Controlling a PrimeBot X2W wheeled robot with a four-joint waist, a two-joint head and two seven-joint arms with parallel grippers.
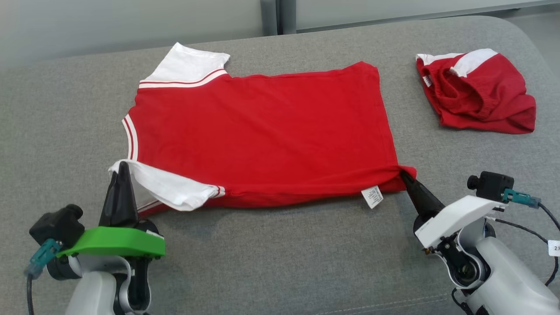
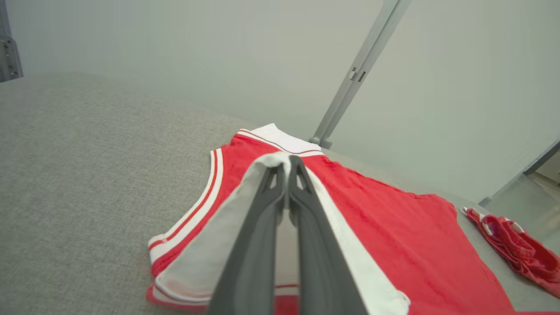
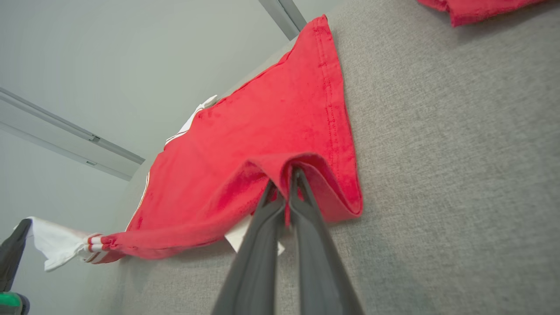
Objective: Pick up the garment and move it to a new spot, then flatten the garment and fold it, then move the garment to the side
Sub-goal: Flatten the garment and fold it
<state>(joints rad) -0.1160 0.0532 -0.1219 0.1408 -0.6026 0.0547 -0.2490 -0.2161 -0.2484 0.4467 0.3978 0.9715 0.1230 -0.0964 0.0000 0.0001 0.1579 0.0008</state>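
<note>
Fabric is clenched in both my jaws: my left gripper (image 1: 121,168) is shut on the near white sleeve (image 1: 175,190), and my right gripper (image 1: 404,176) is shut on the near hem corner (image 1: 393,175) of the red garment (image 1: 262,131). The garment lies spread across the grey cushion (image 1: 280,262), collar to my left and hem to my right. Its near edge is raised a little between my two grips, and a white label (image 1: 372,196) dangles from it.

I judge a fold is starting, with the near edge to be laid down close by. Both pinches are thin, right at the fingertips, so a quick lift could pull the cloth free. My left grip has sleeve alone, not body, so the red edge may sag and crease under itself. If my arms rise unevenly the fold will skew; if they pull apart, the whole piece drags on the cushion. The crumpled red piece (image 1: 477,92) lies far right, apart from the hem — a wide swing could catch it.
</note>
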